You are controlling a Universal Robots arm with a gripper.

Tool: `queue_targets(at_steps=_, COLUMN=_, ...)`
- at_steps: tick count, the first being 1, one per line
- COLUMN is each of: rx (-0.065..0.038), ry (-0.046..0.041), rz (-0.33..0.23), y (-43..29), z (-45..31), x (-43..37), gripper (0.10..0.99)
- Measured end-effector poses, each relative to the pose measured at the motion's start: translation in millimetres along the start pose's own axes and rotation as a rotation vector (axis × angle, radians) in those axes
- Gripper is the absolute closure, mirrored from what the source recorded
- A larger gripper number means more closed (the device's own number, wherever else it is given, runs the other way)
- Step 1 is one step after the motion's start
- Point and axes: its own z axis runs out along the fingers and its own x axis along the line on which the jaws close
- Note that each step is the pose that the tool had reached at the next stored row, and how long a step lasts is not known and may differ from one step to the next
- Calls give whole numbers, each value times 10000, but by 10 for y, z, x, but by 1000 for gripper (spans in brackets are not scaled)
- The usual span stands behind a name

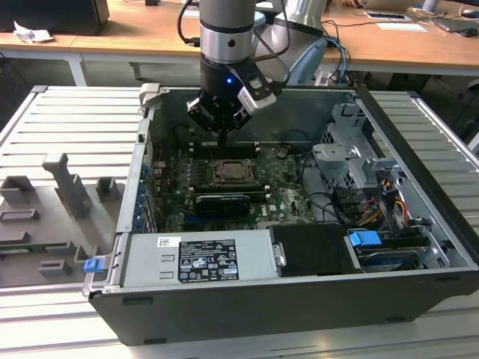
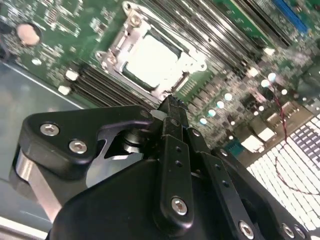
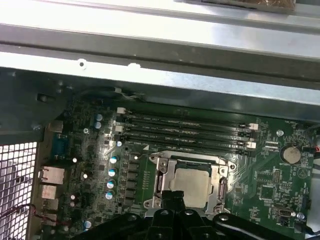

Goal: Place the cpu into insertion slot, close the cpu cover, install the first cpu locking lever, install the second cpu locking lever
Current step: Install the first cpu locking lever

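Note:
The cpu (image 3: 192, 182) lies flat in the insertion slot (image 1: 230, 173) on the green motherboard, its pale face (image 2: 152, 60) showing. The silvery cpu cover (image 3: 162, 175) lies down around it as a metal frame (image 2: 120, 47). My gripper (image 1: 222, 139) hangs inside the open computer case, just above the board between the slot and the memory slots. Its black fingertips (image 2: 172, 102) are pressed together with nothing between them. In the first wrist view the gripper (image 3: 172, 197) overlaps the near edge of the socket. I cannot tell how the locking levers stand.
Long black memory slots (image 3: 185, 132) run beside the socket, with the case's metal wall (image 3: 165, 55) behind them. A grey power supply (image 1: 198, 258) and a drive cage (image 1: 352, 161) with cables stand inside the case. A coin battery (image 3: 290, 154) sits on the board.

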Motion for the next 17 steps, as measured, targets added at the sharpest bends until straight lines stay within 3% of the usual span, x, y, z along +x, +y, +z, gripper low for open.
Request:
queue_targets(at_steps=3, rx=3, ry=-2, rz=171, y=11, z=12, x=43, gripper=980)
queue_targets(at_steps=9, rx=-13, ry=-62, rz=172, y=46, z=50, x=341, gripper=980)
queue_targets(at_steps=13, rx=-19, ry=-63, rz=172, y=93, z=66, x=413, gripper=980)
queue_targets(at_steps=17, rx=-18, ry=-64, rz=217, y=154, z=88, x=418, gripper=980)
